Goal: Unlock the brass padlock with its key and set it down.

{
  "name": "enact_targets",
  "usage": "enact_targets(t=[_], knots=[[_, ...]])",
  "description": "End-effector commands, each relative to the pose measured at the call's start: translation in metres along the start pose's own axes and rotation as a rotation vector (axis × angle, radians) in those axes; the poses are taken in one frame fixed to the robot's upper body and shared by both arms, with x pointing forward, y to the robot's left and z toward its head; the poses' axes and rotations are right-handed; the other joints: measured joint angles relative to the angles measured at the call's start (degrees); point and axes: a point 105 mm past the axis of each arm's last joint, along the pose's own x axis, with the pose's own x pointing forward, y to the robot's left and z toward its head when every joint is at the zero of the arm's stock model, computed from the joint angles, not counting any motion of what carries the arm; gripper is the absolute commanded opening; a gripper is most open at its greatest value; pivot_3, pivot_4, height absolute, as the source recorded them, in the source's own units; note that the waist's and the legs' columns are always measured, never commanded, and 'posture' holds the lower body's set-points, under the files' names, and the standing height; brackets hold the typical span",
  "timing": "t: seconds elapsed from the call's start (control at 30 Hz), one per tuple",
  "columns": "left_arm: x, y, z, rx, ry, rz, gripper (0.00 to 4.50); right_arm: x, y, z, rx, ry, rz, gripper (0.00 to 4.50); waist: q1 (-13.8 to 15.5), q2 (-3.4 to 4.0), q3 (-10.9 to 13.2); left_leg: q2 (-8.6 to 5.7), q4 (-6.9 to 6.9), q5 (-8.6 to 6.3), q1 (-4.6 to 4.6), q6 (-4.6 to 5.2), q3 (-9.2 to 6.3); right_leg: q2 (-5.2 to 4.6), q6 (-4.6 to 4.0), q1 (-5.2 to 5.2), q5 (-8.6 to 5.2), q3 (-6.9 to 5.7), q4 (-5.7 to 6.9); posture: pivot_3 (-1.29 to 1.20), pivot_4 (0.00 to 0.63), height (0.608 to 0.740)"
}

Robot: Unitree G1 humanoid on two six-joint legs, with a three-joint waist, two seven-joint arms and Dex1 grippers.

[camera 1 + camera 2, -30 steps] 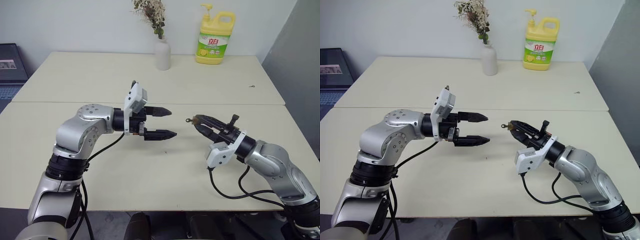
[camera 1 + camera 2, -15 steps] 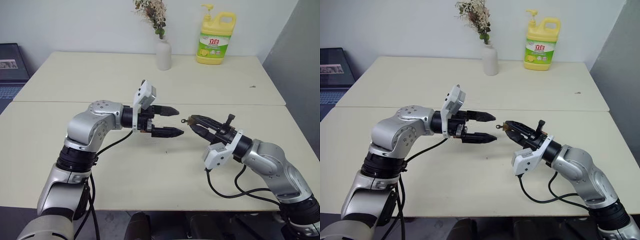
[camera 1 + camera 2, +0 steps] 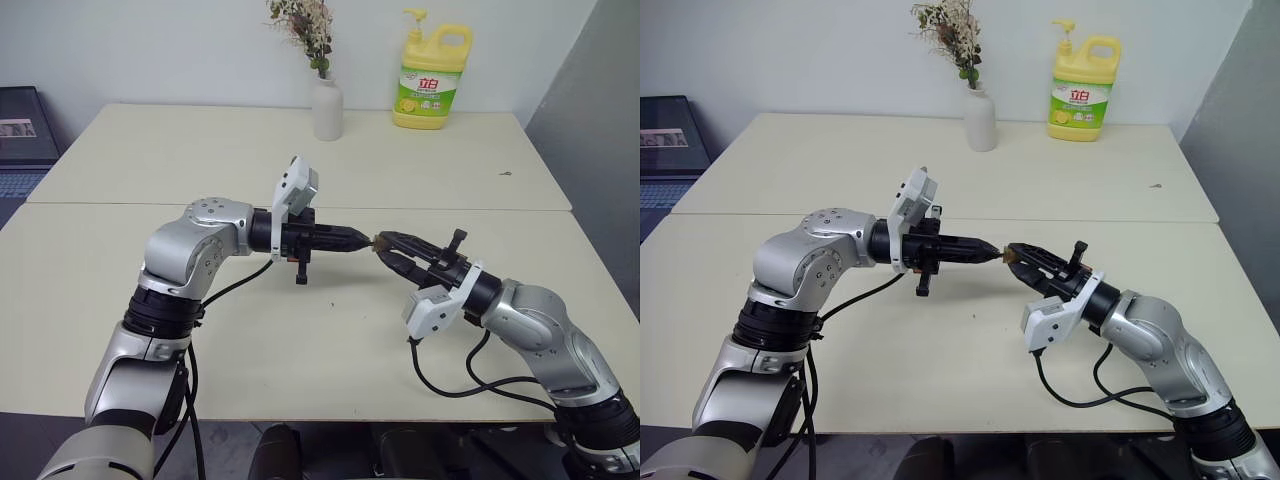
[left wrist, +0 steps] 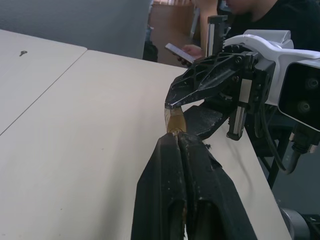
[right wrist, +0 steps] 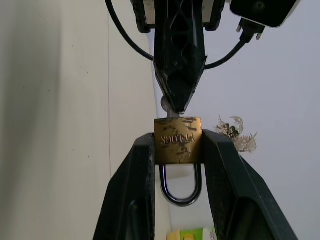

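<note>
your left gripper [image 3: 362, 240], pinched shut on the key [image 5: 164, 103] at centre frame, meets the brass padlock [image 5: 177, 139] clamped in your right gripper [image 5: 177, 150], so twist gently along the keyway while that clamp holds the body steady.

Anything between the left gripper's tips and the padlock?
Only the key, pinched in the left gripper and meeting the padlock; right wrist view shows it.

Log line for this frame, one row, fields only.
right gripper: shut on brass padlock | left gripper: shut on key at padlock | shackle: closed
</note>
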Motion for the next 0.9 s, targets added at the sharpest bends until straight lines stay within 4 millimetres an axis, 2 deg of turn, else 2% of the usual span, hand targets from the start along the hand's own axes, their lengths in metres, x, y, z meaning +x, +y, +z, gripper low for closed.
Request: enact_targets(t=[0.03, 0.43, 0.57, 0.77, 0.9], knots=[[0.002, -0.003, 0.009, 0.046, -0.006, -0.019, 0.00, 0.001, -0.012, 0.007, -0.016, -0.032, -0.038, 0.94, 0.0, 0.00, 0.0, 0.00, 0.00, 0.00, 0.00, 0.00, 0.00, 0.00, 0.00, 0.00, 0.00, 0.00, 0.00, 0.00, 0.150, 0.740], [0.000, -0.007, 0.005, 0.085, 0.015, -0.040, 0.00, 0.003, -0.015, 0.005, 0.002, -0.036, -0.055, 0.94, 0.0, 0.00, 0.0, 0.00, 0.01, 0.00, 0.02, 0.00, 0.00, 0.00, 0.00, 0.00, 0.00, 0.00, 0.04, 0.00, 0.150, 0.740], [-0.001, -0.010, 0.006, 0.206, 0.010, -0.052, 0.00, 0.005, -0.017, 0.003, 0.078, -0.027, -0.083, 0.94, 0.0, 0.00, 0.0, 0.00, 0.01, 0.00, 0.02, 0.00, 0.00, 0.00, 0.00, 0.00, 0.00, 0.00, 0.05, 0.00, 0.150, 0.740], [-0.001, -0.013, -0.003, 0.335, 0.058, -0.072, 0.00, 0.006, -0.020, 0.002, 0.098, -0.021, -0.091, 0.94, 0.0, 0.00, 0.0, 0.00, 0.01, 0.00, 0.03, 0.00, 0.00, 0.00, -0.01, 0.00, 0.00, 0.00, 0.07, 0.00, 0.150, 0.740], [0.002, -0.013, 0.002, 0.410, 0.028, -0.064, 0.00, 0.006, -0.021, 0.003, 0.107, -0.024, -0.095, 0.94, 0.0, 0.00, 0.0, -0.01, 0.01, 0.00, 0.03, 0.00, 0.00, 0.00, -0.01, 0.00, -0.01, 0.00, 0.07, 0.00, 0.150, 0.740]])
